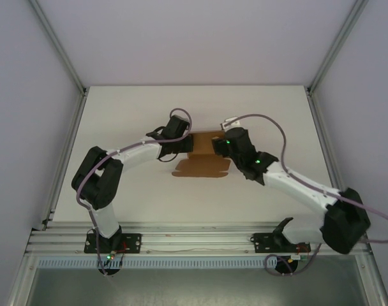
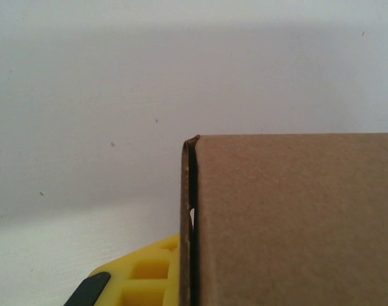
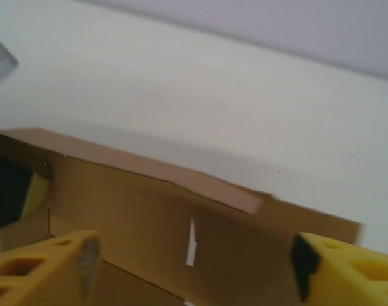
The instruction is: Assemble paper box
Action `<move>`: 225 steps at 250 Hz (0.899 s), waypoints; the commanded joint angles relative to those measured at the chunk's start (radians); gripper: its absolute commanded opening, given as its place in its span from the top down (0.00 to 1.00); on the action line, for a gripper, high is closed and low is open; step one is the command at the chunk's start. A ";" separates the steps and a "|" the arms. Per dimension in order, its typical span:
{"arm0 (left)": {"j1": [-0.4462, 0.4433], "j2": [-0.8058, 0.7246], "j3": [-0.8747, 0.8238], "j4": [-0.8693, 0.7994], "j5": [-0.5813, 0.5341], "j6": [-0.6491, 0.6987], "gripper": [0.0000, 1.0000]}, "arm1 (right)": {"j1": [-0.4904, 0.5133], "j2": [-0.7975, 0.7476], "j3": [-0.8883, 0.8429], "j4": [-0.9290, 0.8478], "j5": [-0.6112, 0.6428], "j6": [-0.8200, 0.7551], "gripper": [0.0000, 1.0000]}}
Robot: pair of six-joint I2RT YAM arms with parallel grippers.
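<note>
1. The left arm (image 1: 133, 153) reaches in, elbow bent outward; the left gripper (image 1: 188, 143) is pinched closed on the paper box (image 1: 203, 164).
2. The right arm (image 1: 296, 185) angles inward; the right gripper (image 1: 216, 145) has its fingers (image 3: 53, 261) spread wide.

Brown kraft paper box (image 1: 201, 166) sitting mid-frame in the top view, partly folded: back wall standing up, scalloped flap lying flat toward the lower edge.

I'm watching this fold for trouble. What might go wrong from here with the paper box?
1. The right gripper stands open astride the paper box, so its raised wall may sag or spring flat.
2. The left gripper is shut on one wall's edge alone; any pull might crease or tear the thin cardboard.
</note>
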 commanded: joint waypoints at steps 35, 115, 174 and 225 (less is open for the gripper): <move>-0.006 -0.089 -0.038 0.048 -0.021 0.086 1.00 | -0.074 -0.283 -0.061 -0.075 0.224 0.076 0.04; -0.011 -0.100 -0.054 0.059 -0.013 0.112 1.00 | -0.213 -0.130 0.064 -0.129 0.006 0.064 0.00; -0.011 -0.102 -0.049 0.049 -0.027 0.101 1.00 | -0.213 0.033 0.140 -0.207 -0.100 0.042 0.00; -0.011 -0.087 -0.027 0.027 -0.027 0.078 1.00 | -0.210 0.057 0.107 -0.212 -0.243 0.047 0.00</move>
